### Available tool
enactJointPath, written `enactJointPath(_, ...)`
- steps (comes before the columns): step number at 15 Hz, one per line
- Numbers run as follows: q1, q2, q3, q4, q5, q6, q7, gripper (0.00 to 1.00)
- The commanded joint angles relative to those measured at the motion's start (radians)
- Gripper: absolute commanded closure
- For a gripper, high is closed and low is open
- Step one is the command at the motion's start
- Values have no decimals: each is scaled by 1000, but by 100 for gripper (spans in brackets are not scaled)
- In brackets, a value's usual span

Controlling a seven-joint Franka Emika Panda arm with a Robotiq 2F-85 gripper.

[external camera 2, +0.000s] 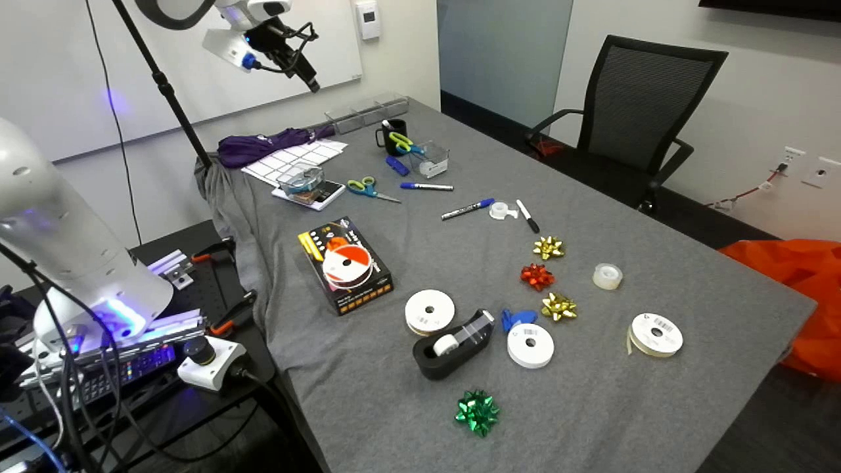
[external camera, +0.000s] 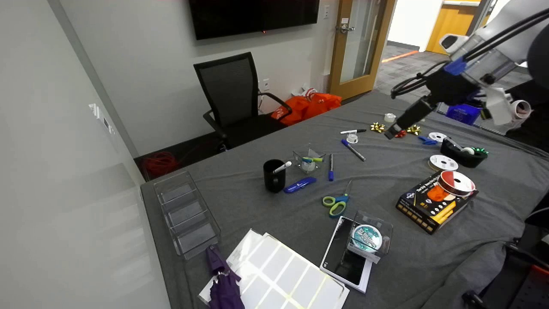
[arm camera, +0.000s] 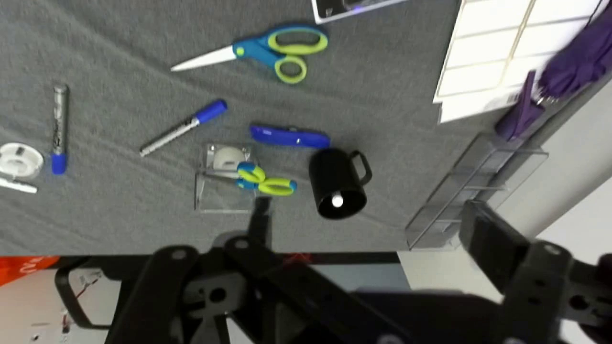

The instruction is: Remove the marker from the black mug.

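One marker (arm camera: pixel 337 199) in black mug (arm camera: pixel 333 173), well apart from spread fingers (arm camera: pixel 495 243)

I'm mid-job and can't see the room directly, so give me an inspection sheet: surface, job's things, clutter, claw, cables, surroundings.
Surface: grey cloth-covered table, creased.
Job's things: slim white marker inside the upright black cylindrical mug with side handle; not yet removed.
Clutter: flat blue oblong tool close to the mug, contact unclear; two pairs of blue-and-green scissors, one lying loose, one in a clear plastic tray.
Black two-fingered claw: open, raised above the table; nothing seen in its grip.
Black cables: run along the white arm.
Surroundings: black mesh-backed chair beside the table; orange-red bags beyond its edge.
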Motion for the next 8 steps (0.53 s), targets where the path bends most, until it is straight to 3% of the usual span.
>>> enactJointPath(1, -9, 45, 15, 32, 0, 44, 10, 0)
enactJointPath(4, -18, 146, 34, 100, 1, 95, 23, 0)
enactJointPath(8, -2, 175, 41, 101, 28, 143, 18, 0)
